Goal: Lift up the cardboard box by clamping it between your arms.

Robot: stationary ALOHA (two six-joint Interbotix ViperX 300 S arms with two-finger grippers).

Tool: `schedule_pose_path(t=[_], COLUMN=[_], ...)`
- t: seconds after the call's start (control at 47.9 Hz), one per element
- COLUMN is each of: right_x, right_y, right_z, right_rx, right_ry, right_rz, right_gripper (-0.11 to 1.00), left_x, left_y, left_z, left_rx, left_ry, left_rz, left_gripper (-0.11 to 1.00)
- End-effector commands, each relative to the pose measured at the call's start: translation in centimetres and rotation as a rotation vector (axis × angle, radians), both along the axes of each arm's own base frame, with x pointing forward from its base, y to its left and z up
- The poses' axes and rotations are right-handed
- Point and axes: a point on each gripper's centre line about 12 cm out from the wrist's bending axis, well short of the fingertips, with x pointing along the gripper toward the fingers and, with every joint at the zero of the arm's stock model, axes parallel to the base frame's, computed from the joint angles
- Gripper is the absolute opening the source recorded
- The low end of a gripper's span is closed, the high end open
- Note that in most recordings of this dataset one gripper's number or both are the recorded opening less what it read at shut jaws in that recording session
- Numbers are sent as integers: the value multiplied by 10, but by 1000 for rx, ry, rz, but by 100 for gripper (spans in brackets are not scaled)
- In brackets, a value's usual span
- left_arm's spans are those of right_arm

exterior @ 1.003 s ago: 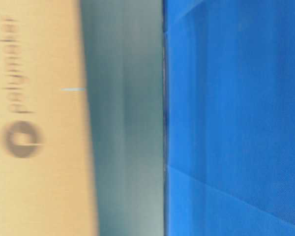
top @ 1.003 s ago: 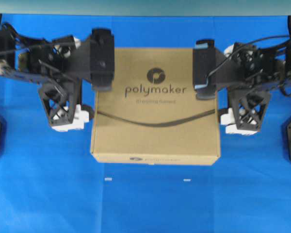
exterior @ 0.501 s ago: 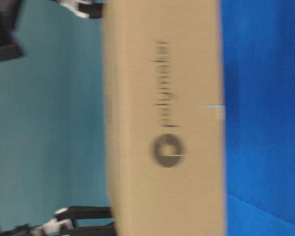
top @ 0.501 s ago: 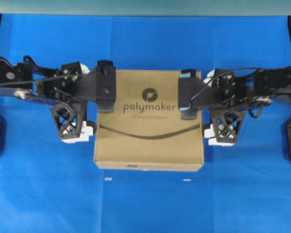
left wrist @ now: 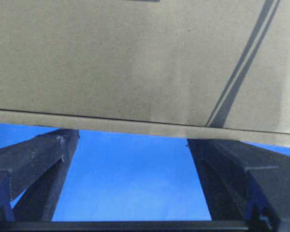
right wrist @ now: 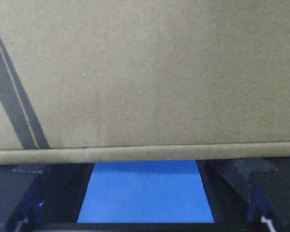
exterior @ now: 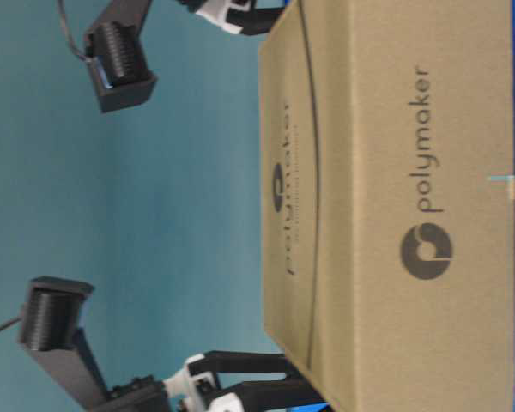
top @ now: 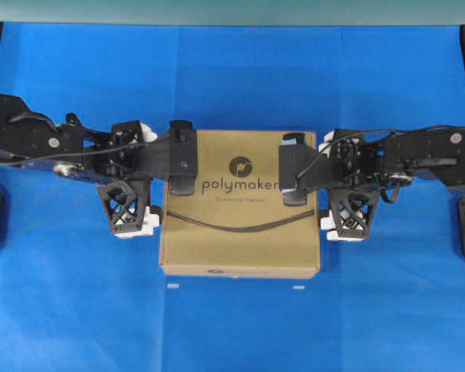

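The cardboard box point(top: 240, 203) sat in the middle of the blue desk point(top: 232, 333), pinched between the two arms. The left claw point(top: 164, 203) pressed against the box's left side and the right claw point(top: 319, 203) against its right side. Each claw's fingers were spread apart, and their tips met the side wall of the box rather than closing on anything.

The box looked stiff and flat-walled, probably light for its bulk, though its weight could not be read from the pictures. Its bare cardboard would likely give fair friction, yet the walls might bow under hard pressure. The sensible hold was squarely on the two opposite side walls, level with each other, so that the box would not twist or slip out.

The overhead view showed the symmetry of the squeeze about the box. The wrist views showed the fingers point(left wrist: 34, 164) of the left claw and those of the right point(right wrist: 241, 183) reaching under the box's top edge. The table-level view, turned sideways, showed the box's printed front face point(exterior: 429, 215); whether its bottom touched the desk could not be told.
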Motion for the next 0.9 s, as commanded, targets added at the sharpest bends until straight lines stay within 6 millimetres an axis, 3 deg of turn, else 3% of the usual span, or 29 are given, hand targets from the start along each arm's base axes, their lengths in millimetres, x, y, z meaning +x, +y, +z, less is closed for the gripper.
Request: schedule_pose_path(t=[0.0,0.48,0.877], right_x=[8,14,8], right_y=[4,11,10], right_z=[4,-28,-33], right_rx=[0,5,14], right_ry=[-65,-27,-26], right_rz=[5,26,4], right_gripper=[100,100,100], left_x=[6,1,0], left_y=[2,-9,-5], left_z=[4,-28,-38], left_rx=[-11,-56,-51], left_ry=[-52,-37,-29], left_rz=[26,66,69], left_gripper=[88,88,88])
